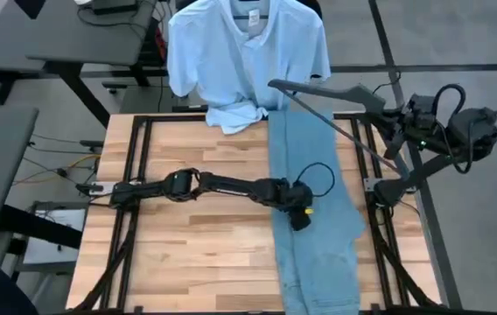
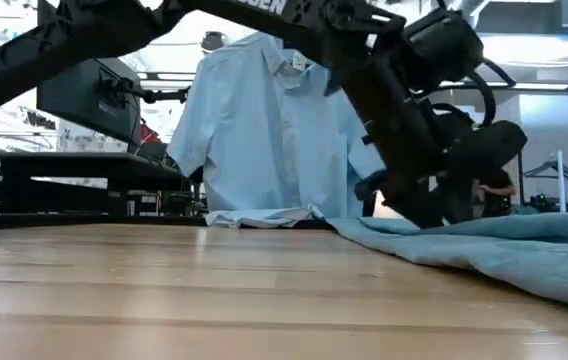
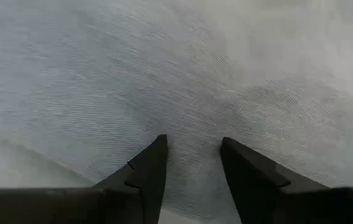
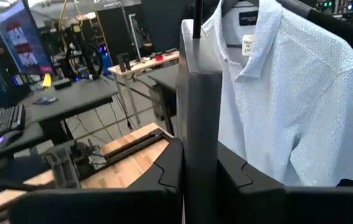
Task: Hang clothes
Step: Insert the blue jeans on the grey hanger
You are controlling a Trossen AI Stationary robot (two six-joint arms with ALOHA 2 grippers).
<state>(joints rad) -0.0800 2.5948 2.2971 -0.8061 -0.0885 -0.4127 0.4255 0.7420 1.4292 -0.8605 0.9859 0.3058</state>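
1. Far left of the overhead shot there's dark grey office desks with cables trailing on the grey floor. The right wrist cam also catches a lit monitor and a keyboard out in the room.
2. The bench is light wood planks on a black frame, mostly bare on its left half.
3. The left arm arches over the bench from the left edge. Its left gripper is pressed down on the jeans, fingers parted a little with only fabric showing between them, not pinching anything.
4. The pale blue collared shirt hangs at the back edge, its hem bunched on the bench.
5. The jeans run in a long strip from right beside that hem toward the front edge, right of center.
6. The right gripper is up off the right side, clamped on a dark hanger that reaches toward the shirt.
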